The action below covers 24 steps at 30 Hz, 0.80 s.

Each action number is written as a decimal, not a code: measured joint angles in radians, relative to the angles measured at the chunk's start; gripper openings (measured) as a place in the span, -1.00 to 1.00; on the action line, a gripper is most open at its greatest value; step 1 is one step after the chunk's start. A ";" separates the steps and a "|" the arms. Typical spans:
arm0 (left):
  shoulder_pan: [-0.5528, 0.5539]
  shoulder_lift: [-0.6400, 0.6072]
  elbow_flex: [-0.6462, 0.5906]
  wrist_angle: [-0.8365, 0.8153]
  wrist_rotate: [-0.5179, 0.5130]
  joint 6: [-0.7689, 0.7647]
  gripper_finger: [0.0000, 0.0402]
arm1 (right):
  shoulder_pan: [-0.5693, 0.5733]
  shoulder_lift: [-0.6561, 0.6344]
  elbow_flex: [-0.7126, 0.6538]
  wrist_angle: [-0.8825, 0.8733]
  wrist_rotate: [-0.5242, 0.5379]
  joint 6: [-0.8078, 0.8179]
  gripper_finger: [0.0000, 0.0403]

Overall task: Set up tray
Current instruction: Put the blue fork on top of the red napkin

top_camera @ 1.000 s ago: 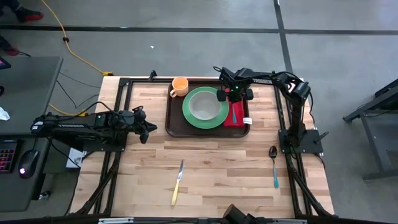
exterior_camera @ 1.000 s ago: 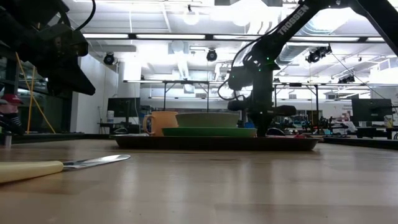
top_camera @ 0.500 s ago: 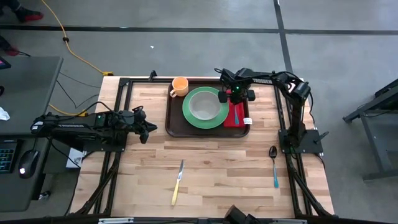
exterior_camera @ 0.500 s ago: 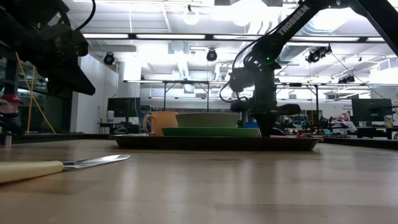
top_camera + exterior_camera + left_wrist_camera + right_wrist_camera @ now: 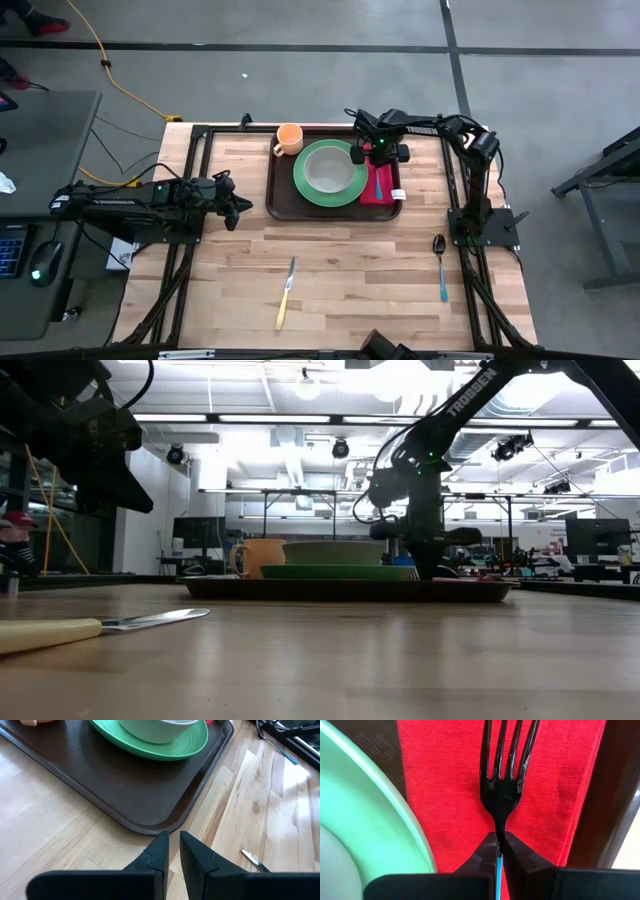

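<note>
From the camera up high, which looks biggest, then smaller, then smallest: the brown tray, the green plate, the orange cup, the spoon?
1. tray
2. green plate
3. and 4. spoon and orange cup: unsure. The spoon is longer, the cup wider.

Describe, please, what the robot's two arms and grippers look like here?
Both arms are dark, near-black jointed links with black cables along them. The right arm carries white TROSSEN lettering, and a small green light glows above the right gripper. The left gripper ends in two matte black, tapering, wedge-shaped fingers.
</note>
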 joint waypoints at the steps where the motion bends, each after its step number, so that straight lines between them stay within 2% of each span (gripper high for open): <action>1: 0.000 0.000 0.000 0.000 0.000 0.000 -0.62 | 0.000 0.000 0.000 0.000 -0.001 -0.001 -1.00; 20: 0.000 0.000 0.000 -0.003 0.000 0.010 -0.62 | 0.000 0.000 0.000 0.000 -0.009 -0.010 -0.99; 24: 0.000 0.000 0.000 -0.003 0.000 0.011 -0.62 | 0.000 0.000 0.000 0.000 -0.011 -0.010 -0.88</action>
